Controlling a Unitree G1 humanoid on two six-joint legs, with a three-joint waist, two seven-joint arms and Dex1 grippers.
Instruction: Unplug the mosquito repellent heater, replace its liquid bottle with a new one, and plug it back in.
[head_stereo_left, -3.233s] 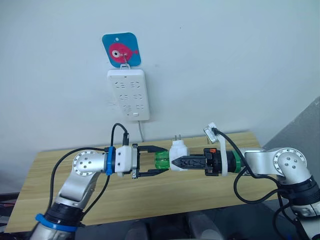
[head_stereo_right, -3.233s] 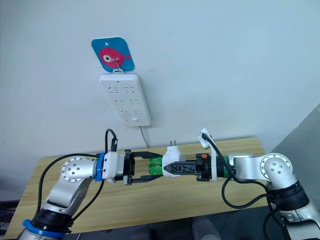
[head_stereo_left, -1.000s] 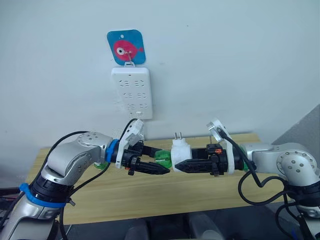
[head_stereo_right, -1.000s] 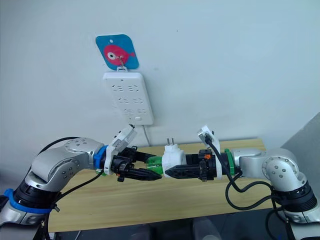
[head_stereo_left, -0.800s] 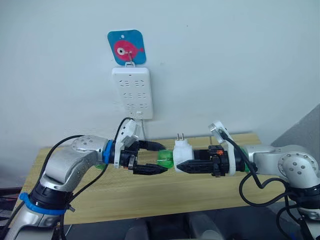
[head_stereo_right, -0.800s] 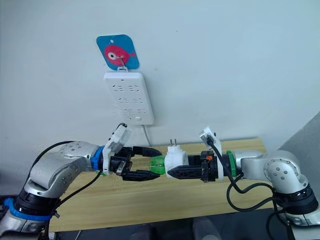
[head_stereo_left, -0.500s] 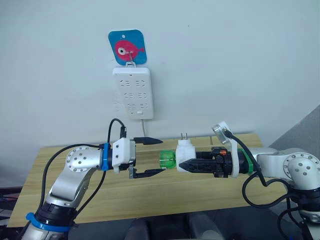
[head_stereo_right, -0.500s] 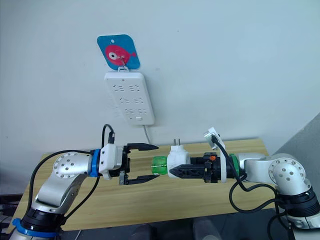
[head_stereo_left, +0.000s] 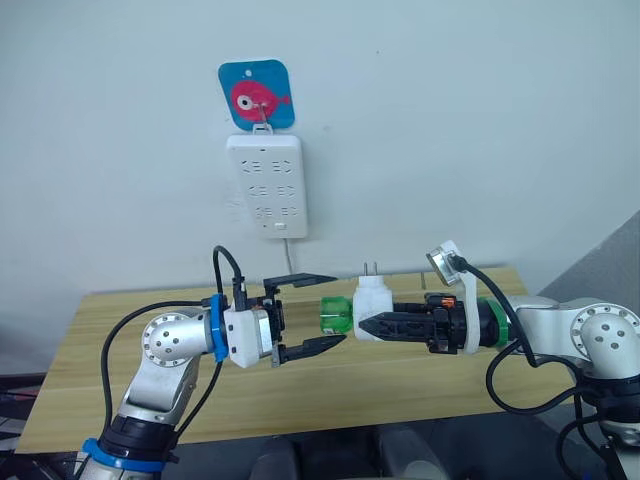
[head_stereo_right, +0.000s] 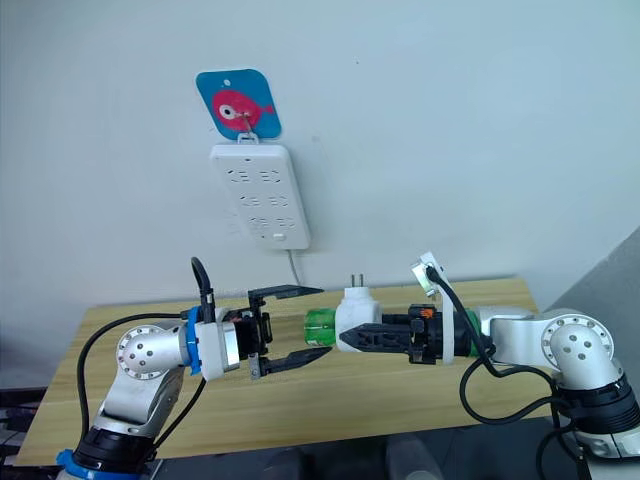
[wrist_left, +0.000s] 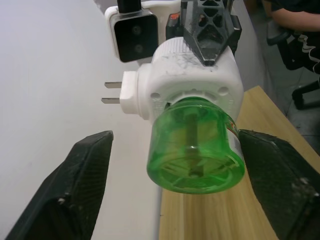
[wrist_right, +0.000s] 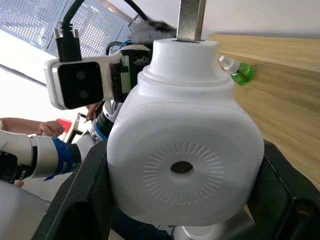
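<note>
Left eye view: I see the left gripper (head_stereo_left: 312, 312) spread wide, off the green bottle (head_stereo_left: 335, 314); 1.6 s ago its fingers were pinched at the bottle. It now sits higher, with the bottle's end between the fingertips, untouched. Right gripper (head_stereo_left: 366, 324) stays clamped on the heater (head_stereo_left: 372, 298), held above the table (head_stereo_left: 400, 380), prongs up, bottle screwed in. No readable writing on it. Power strip (head_stereo_left: 265, 185) hangs under a fish picture (head_stereo_left: 256, 96).
</note>
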